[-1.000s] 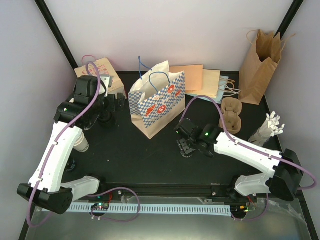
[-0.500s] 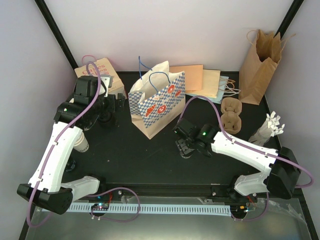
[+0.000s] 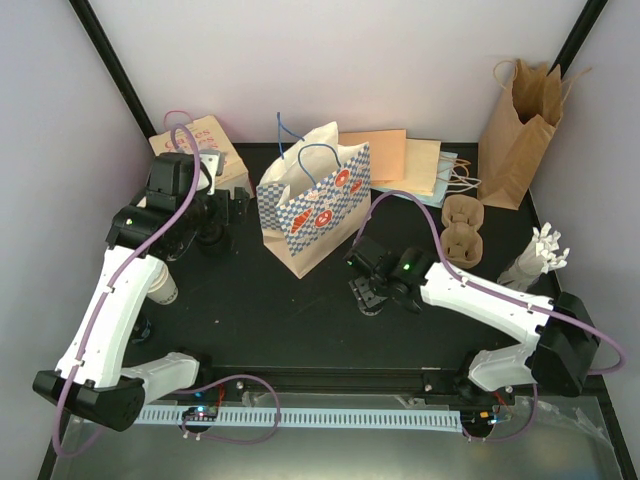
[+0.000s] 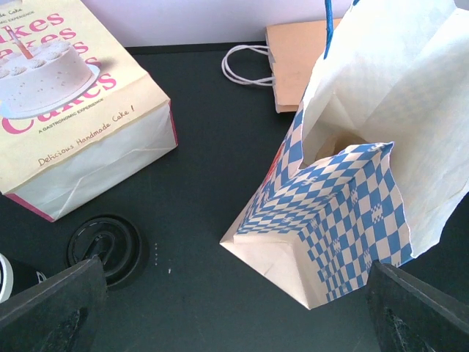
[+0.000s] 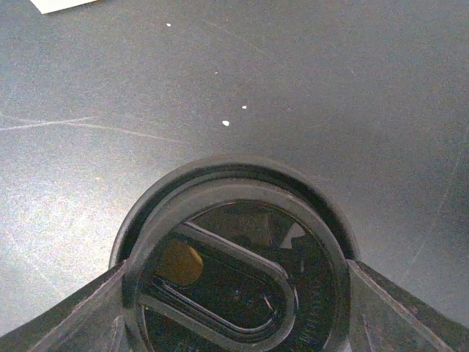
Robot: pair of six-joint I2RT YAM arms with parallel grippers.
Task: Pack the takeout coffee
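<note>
1. Table [image 3: 250, 300]: black top, with bags along the far side.
2. Right gripper [image 5: 234, 293]: low over the middle of the table, just in front of the checkered bag [image 3: 315, 210]. Its jaws are clamped on the black lid [image 5: 234, 271], with a finger touching each side of the rim.
3. The black lid is round and faces the wrist camera. Cannot tell whether it rests on the table or is off it.
4. Left gripper [image 4: 234, 282]: at the far left, between the cake bag [image 4: 69, 95] and the checkered bag. Its jaws are wide apart with nothing between them, and the fingers [image 4: 51, 308] show only at the bottom corners.
5. Other lid [image 4: 106, 247]: black, lying flat on the table near the cake bag's lower corner but not touching it. It sits left of the checkered bag, well apart from it.
6. Paper cup [image 3: 167, 290]: white, upright at the left edge and partly hidden by the left arm.
7. The checkered bag stands upright with its mouth open and blue handles up.
8. Cardboard cup carrier [image 3: 462, 228]: right of centre, near the brown bag [image 3: 520, 120] standing in the far right corner.
9. Flat orange bags [image 3: 400, 160] lie behind the checkered bag.
</note>
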